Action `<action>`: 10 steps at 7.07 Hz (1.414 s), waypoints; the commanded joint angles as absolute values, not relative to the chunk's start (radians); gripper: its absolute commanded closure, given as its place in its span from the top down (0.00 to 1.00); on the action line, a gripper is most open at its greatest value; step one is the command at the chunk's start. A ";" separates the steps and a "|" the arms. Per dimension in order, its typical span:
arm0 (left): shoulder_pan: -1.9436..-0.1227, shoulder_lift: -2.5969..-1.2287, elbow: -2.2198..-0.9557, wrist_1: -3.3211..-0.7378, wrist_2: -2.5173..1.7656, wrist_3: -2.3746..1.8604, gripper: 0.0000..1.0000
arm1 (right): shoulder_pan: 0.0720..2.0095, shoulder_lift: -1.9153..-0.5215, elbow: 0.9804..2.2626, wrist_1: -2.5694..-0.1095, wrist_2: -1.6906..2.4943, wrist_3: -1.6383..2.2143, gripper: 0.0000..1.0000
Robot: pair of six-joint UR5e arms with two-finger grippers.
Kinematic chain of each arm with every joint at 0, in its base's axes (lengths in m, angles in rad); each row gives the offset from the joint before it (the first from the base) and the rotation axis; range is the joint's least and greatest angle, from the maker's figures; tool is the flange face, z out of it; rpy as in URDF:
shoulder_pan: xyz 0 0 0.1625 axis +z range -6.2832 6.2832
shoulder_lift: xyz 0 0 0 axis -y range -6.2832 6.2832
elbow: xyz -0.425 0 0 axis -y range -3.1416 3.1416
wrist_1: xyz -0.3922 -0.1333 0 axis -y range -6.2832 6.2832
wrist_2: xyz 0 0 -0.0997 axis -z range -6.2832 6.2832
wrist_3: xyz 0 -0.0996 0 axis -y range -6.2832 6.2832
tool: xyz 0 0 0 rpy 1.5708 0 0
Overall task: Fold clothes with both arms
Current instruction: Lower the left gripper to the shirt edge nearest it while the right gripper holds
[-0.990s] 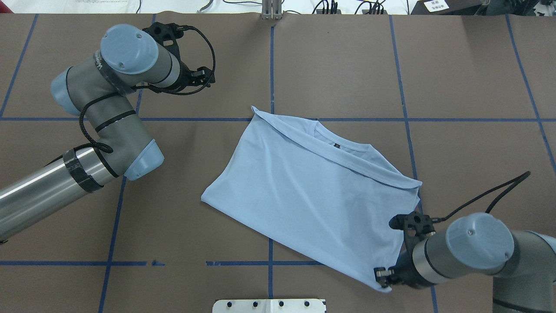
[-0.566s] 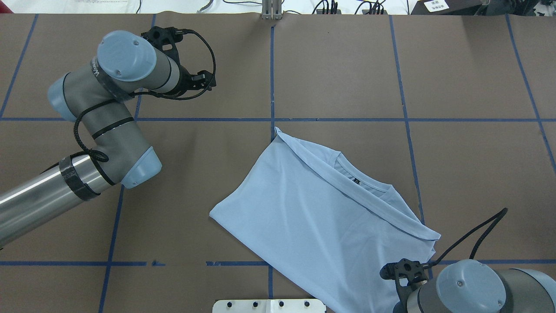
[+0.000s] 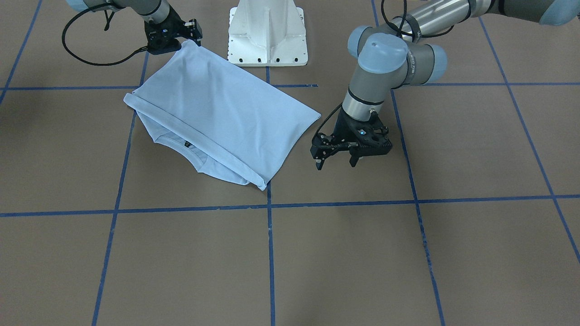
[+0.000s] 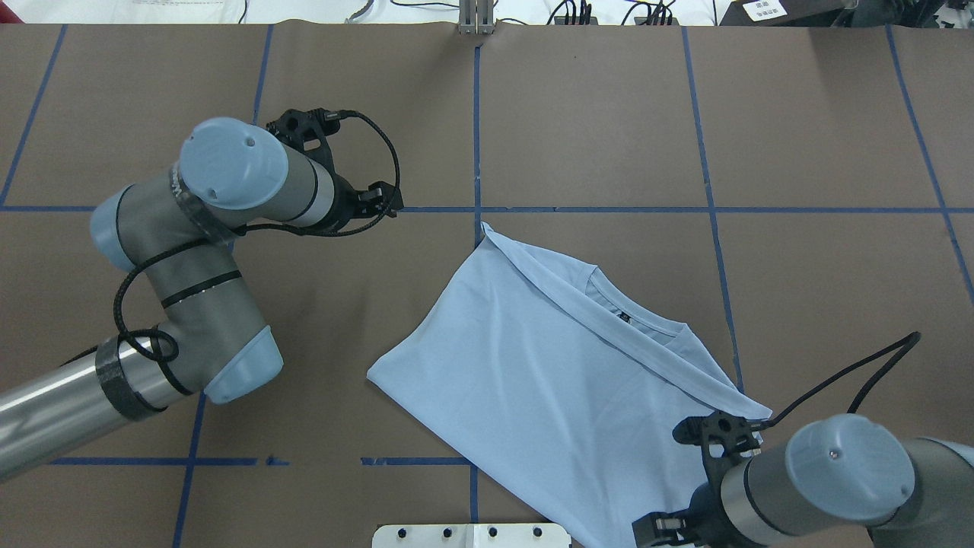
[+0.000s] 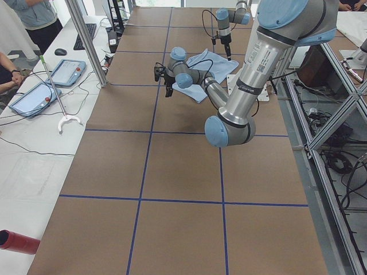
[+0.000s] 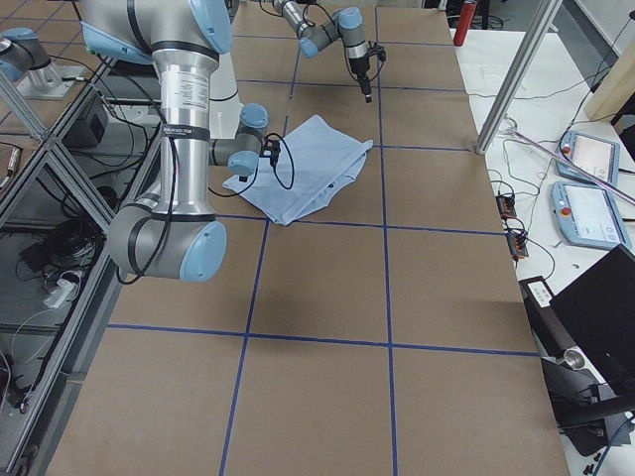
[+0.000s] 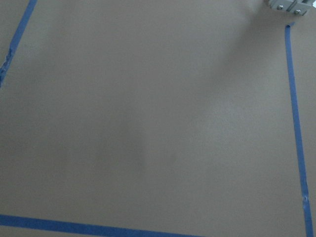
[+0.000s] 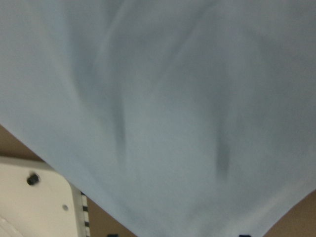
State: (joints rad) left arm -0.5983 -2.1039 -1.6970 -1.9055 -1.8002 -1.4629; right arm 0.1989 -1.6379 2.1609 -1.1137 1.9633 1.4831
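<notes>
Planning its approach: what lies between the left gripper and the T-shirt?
Nothing: bare brown table paper separates the black left gripper from the light blue T-shirt, per the front-facing view.

Brown table (image 4: 609,114) (blue tape grid (image 4: 761,209)) carries the folded T-shirt (image 4: 548,388) and white pedestal base (image 3: 267,36)

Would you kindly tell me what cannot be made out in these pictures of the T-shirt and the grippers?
- Right gripper: whether it touches the T-shirt corner. Overhead, its own wrist and the bottom edge hide its fingers; the right wrist view shows mostly blurred fabric.
- Neck label: its print is too small in every view.
- Chest area: covered by the folded-over layer.
</notes>
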 commanded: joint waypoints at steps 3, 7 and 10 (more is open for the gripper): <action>-0.347 -2.049 -1.788 -1.794 -1.732 -1.849 0.97 | 0.431 -1.574 2.171 -1.114 1.960 1.476 1.00; -0.333 -2.042 -1.781 -1.784 -1.717 -1.881 0.84 | 0.439 -1.566 2.168 -1.114 1.960 1.476 1.00; -0.333 -2.016 -1.787 -1.782 -1.707 -1.882 0.79 | 0.439 -1.566 2.166 -1.114 1.960 1.476 1.00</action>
State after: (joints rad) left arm -0.3329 -2.0236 -1.7850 -1.7831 -1.7089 -1.8811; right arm 0.4386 -1.5662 2.1663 -1.1137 1.9604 1.4757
